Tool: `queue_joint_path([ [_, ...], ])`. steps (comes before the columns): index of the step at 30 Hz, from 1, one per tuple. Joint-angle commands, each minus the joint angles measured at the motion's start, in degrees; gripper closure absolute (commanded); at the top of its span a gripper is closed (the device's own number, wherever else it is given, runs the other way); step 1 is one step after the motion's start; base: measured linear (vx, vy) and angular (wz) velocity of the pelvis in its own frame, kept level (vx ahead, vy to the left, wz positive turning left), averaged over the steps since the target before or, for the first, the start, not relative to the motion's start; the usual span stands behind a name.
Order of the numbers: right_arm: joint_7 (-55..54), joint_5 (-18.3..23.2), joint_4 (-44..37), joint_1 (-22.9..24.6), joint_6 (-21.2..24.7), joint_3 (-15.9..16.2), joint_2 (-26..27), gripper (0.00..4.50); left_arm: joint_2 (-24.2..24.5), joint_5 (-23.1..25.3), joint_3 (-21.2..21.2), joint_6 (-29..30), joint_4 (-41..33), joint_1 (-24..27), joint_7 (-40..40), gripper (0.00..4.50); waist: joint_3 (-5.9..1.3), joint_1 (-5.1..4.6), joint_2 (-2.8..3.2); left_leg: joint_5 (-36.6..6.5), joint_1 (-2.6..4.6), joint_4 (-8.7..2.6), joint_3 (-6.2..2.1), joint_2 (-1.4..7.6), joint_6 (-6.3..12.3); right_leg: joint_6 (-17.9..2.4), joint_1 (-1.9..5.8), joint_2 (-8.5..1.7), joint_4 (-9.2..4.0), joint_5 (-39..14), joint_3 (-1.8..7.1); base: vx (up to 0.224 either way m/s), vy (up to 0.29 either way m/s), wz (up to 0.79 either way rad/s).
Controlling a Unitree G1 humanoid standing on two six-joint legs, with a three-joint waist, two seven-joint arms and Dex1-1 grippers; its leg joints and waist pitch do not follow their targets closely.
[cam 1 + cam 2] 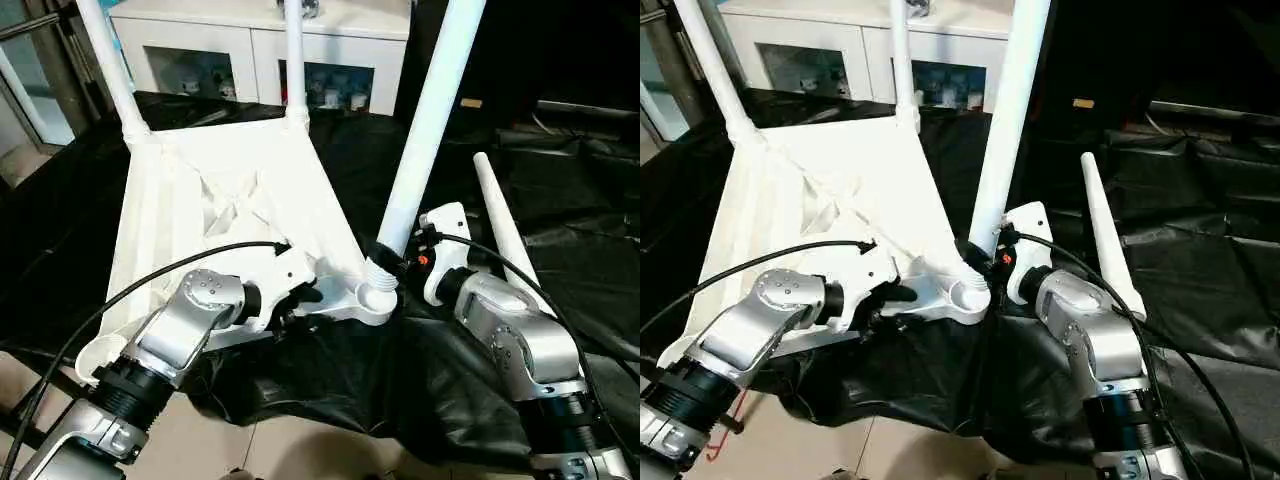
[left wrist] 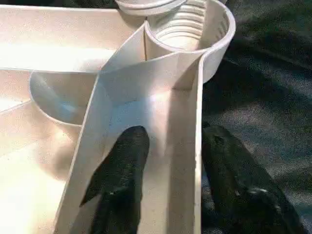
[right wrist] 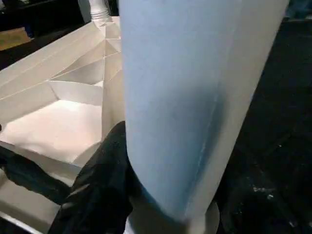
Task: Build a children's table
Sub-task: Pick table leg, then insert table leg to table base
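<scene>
A black sheet (image 1: 560, 200) covers the work surface, a pale tiled floor (image 1: 290, 450) shows at its near edge, and one white glass-fronted cabinet (image 1: 250, 50) stands behind. On the sheet lies one tabletop (image 1: 220, 200), underside up, with four legs: two upright in the far corners (image 1: 110, 70) (image 1: 294, 60), one (image 1: 430, 120) standing at the near corner socket (image 1: 378, 297), and one (image 1: 505, 240) lying loose just beside the right arm. The left gripper (image 2: 170, 195) has its two black fingers open astride the tabletop's edge wall, and the right gripper (image 3: 161, 190) is clamped round the near leg.
</scene>
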Motion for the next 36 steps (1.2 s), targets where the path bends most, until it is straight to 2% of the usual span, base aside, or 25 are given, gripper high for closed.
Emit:
queue_joint_path([
  [1,-0.2,-0.1,-1.7,-0.2,-0.6,0.3,-0.2,2.61,0.2,0.7,-0.4,0.1,0.1,-0.2,0.3,2.73,-4.13,0.0,-0.07,-12.0,0.29,-4.08,-0.17,0.64,-0.31,-8.0,3.22,-2.82,-4.69,-18.3,2.48,0.0,0.0,0.0],
  [7,-0.1,-0.2,-2.0,0.1,-0.4,0.5,-0.1,2.61,0.3,0.5,0.2,0.3,0.5,-0.2,-0.1,3.19,-4.14,-0.15,0.01,-12.0,0.33,-4.03,-0.13,0.64,-0.06,-8.9,3.25,-2.8,-4.58,-16.9,2.48,0.0,0.0,0.0],
  [10,0.2,-0.4,-1.9,0.1,-0.5,0.5,-0.2,2.61,0.4,0.6,0.3,0.3,0.7,-0.1,-0.5,3.51,-4.03,-0.26,0.0,-12.8,0.34,-4.07,-0.15,0.63,-0.1,-8.5,3.18,-2.85,-4.8,-18.6,2.46,0.0,0.0,0.0],
  [13,0.5,-0.2,-1.9,0.1,-0.4,0.6,-0.2,2.61,0.6,0.7,0.3,0.3,0.7,0.0,-0.8,3.61,-3.97,-0.32,-0.09,-13.1,0.35,-4.1,-0.16,0.62,-0.12,-8.2,3.13,-2.83,-4.92,-19.8,2.44,0.0,0.0,0.0],
  [15,0.9,-0.1,-2.1,0.1,-0.2,0.7,-0.3,2.61,0.6,0.8,0.3,0.3,0.7,0.1,-0.9,3.93,-3.99,-0.32,-0.06,-13.2,0.39,-4.08,-0.17,0.62,-0.07,-8.0,3.09,-2.85,-4.98,-20.4,2.42,0.0,0.0,0.0],
  [18,1.8,0.4,-2.4,-0.1,0.3,0.6,-0.8,2.61,0.6,0.7,0.6,0.0,1.1,0.0,-1.1,3.97,-3.97,-0.33,-0.06,-13.4,0.39,-4.08,-0.18,0.6,-0.02,-7.6,3.03,-2.84,-5.12,-21.2,2.4,0.0,0.0,0.0],
  [19,1.8,0.4,-2.4,-0.1,0.3,0.6,-0.8,2.61,0.6,0.7,0.6,0.0,1.1,0.0,-1.1,4.11,-3.96,-0.33,-0.06,-13.5,0.38,-4.07,-0.18,0.6,-0.04,-7.5,3.01,-2.83,-5.12,-21.3,2.39,0.0,0.0,0.0],
  [20,2.7,0.9,-2.5,-0.2,0.7,0.3,-1.2,2.61,0.5,0.5,1.1,-0.6,1.7,-0.1,-1.2,4.11,-3.93,-0.32,-0.15,-13.7,0.43,-4.07,-0.16,0.6,0.04,-7.5,2.98,-2.83,-5.18,-21.6,2.4,0.0,0.0,0.0],
  [21,3.3,1.2,-2.5,-0.3,1.1,0.3,-1.5,2.61,0.4,0.2,1.4,-1.3,2.1,-0.2,-1.4,4.34,-3.92,-0.33,-0.16,-13.8,0.39,-4.07,-0.18,0.58,0.09,-7.4,3.02,-2.82,-5.17,-21.8,2.37,0.0,0.0,0.0],
  [25,6.1,1.7,-2.1,-0.7,1.7,1.1,-2.7,2.61,-0.2,-1.8,3.1,-7.6,4.3,-0.8,-3.7,4.48,-3.92,-0.35,-0.31,-13.6,0.16,-4.08,-0.25,0.5,0.36,-6.4,3.15,-2.86,-5.35,-23.1,2.29,0.0,0.0,0.0],
  [27,6.4,1.5,-1.1,-1.2,1.4,1.4,-2.5,2.61,-0.6,-3.1,4.0,-9.8,5.9,-1.3,-5.3,4.5,-3.94,-0.37,-0.29,-13.9,0.27,-3.97,-0.19,0.39,0.5,-6.2,2.97,-2.92,-5.57,-24.2,2.25,0.0,0.0,0.0],
  [28,6.5,1.3,-0.3,-1.5,1.1,1.6,-2.3,2.61,-0.8,-3.2,4.2,-11.2,7.1,-1.8,-5.8,4.5,-3.99,-0.33,-0.65,-13.3,0.31,-3.92,-0.15,0.43,0.65,-6.2,2.9,-2.98,-5.5,-24.3,2.28,0.0,0.0,0.0],
  [29,6.5,1.0,0.8,-2.1,0.7,1.9,-2.0,2.61,-1.0,-3.3,4.4,-13.3,9.1,-2.5,-6.5,4.5,-3.96,-0.32,-0.74,-13.1,0.33,-3.9,-0.1,0.4,0.79,-6.2,2.76,-2.98,-5.61,-24.9,2.29,0.0,0.0,0.0],
  [33,6.9,0.2,3.3,-3.3,0.0,2.6,-1.4,2.61,-1.1,-3.0,4.3,-15.3,12.9,-4.0,-7.4,4.5,-3.9,-0.37,-0.69,-14.0,0.48,-3.99,-0.17,0.48,0.52,-6.0,2.6,-3.05,-5.65,-25.9,2.25,0.0,0.0,0.0],
  [36,7.5,-0.4,5.4,-4.7,-0.3,3.4,-0.9,2.61,-1.6,-2.6,4.4,-16.6,15.8,-5.2,-7.9,4.5,-4.02,-0.35,-0.85,-12.8,0.34,-4.02,-0.19,0.58,0.41,-6.4,2.84,-3.15,-5.34,-24.3,2.34,0.0,0.0,0.0],
])
